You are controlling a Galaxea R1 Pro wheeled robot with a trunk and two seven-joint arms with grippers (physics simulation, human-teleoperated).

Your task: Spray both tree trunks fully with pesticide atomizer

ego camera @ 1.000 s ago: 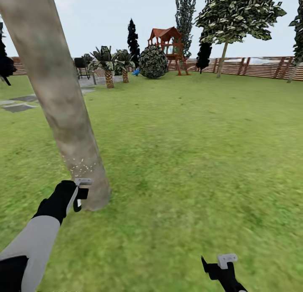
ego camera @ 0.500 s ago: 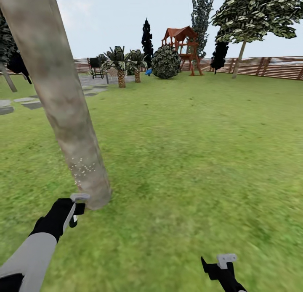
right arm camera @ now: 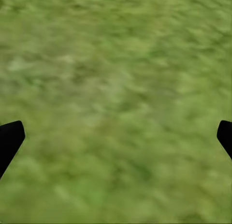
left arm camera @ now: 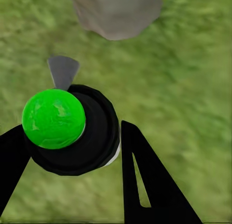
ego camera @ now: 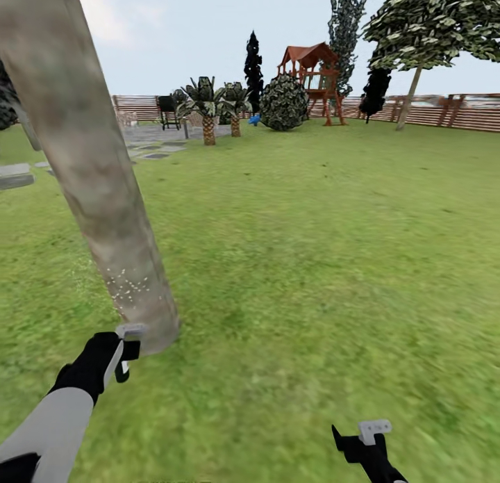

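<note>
Head view: the pesticide atomizer (ego camera: pixel 126 340) is off the floor and in the left gripper (ego camera: pixel 123 349), so pickup is judged complete. It sits just beside the foot of the near tree trunk (ego camera: pixel 90 170), its grey nozzle end toward the bark. A patch of pale specks (ego camera: pixel 128 286) marks the trunk low down; the bark above looks bare, so coverage of this trunk is judged partial. The other tree (ego camera: pixel 434 24) stands well apart near the fence (ego camera: pixel 458 111), its trunk apparently untreated. The left arm (ego camera: pixel 55 417) reaches forward and low. The right gripper (ego camera: pixel 364 438) hangs low over the grass (ego camera: pixel 312 247), holding nothing.

Left wrist view: the left gripper (left arm camera: pixel 72 146) pinches the atomizer's black body (left arm camera: pixel 92 137), 1 dark finger on each side. The green cap (left arm camera: pixel 53 118) faces the camera and the grey nozzle (left arm camera: pixel 63 71) points toward the trunk base (left arm camera: pixel 116 13).

Right wrist view: the right gripper (right arm camera: pixel 116 137) is spread wide over bare grass.
</note>
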